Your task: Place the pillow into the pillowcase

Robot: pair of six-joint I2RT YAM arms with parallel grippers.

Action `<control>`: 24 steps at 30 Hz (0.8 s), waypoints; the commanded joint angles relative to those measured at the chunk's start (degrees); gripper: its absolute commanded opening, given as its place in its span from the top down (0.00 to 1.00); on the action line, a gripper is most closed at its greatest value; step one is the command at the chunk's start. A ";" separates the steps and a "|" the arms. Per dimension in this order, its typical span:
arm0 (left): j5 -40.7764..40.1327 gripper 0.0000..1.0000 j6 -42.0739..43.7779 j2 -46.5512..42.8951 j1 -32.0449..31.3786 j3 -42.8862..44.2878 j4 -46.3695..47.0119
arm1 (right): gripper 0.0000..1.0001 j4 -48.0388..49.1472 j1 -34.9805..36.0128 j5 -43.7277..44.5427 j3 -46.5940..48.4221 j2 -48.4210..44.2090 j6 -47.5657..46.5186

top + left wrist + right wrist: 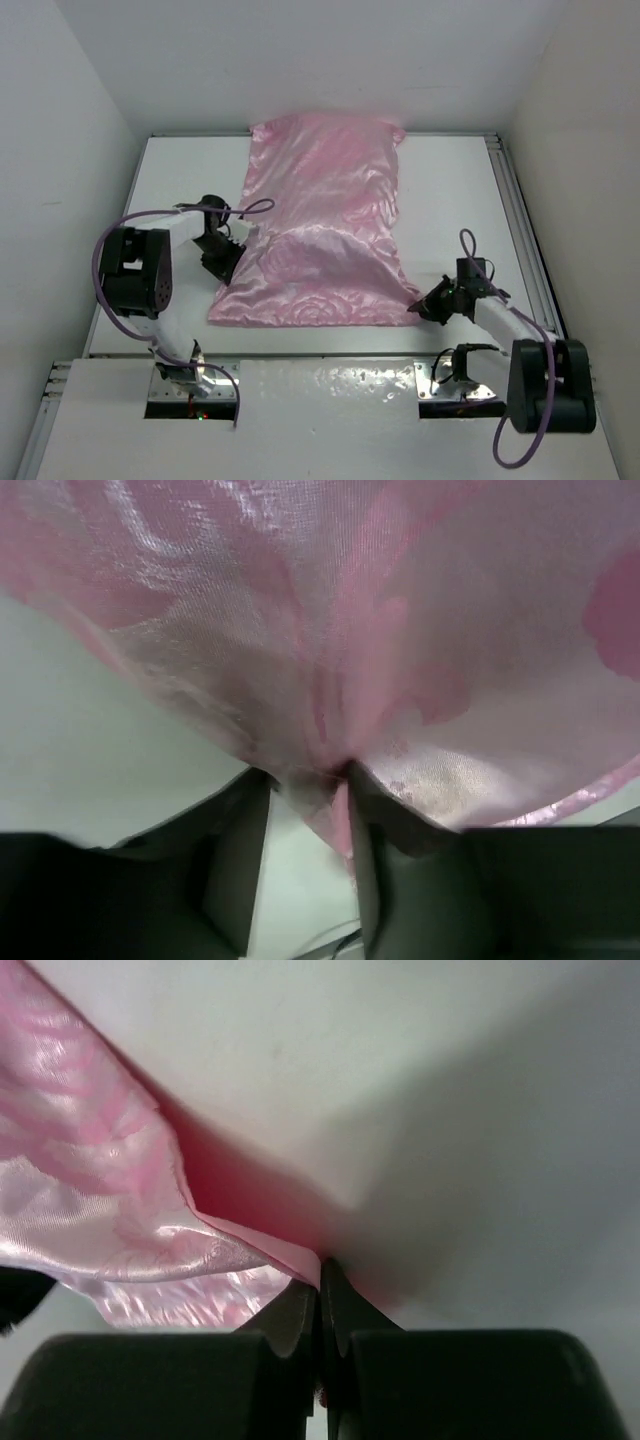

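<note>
As pillowcase [325, 220] lies between them | both jaws pinch its edges

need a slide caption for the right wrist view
Close-up: right gripper shut on a corner of the pink pillowcase, white table behind.

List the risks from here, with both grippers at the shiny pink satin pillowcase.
1. The right gripper pinches only the very corner tip of the shiny pink satin pillowcase; slick fabric may slip out under a pull.
2. The left gripper bunches a fold at the left edge; it may have caught both layers, pinning any opening shut.
</note>
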 commanded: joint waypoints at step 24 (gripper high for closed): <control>-0.48 0.38 4.06 1.99 3.31 30.97 -17.69 | 0.77 -0.87 -3.39 24.14 27.24 -7.65 -11.01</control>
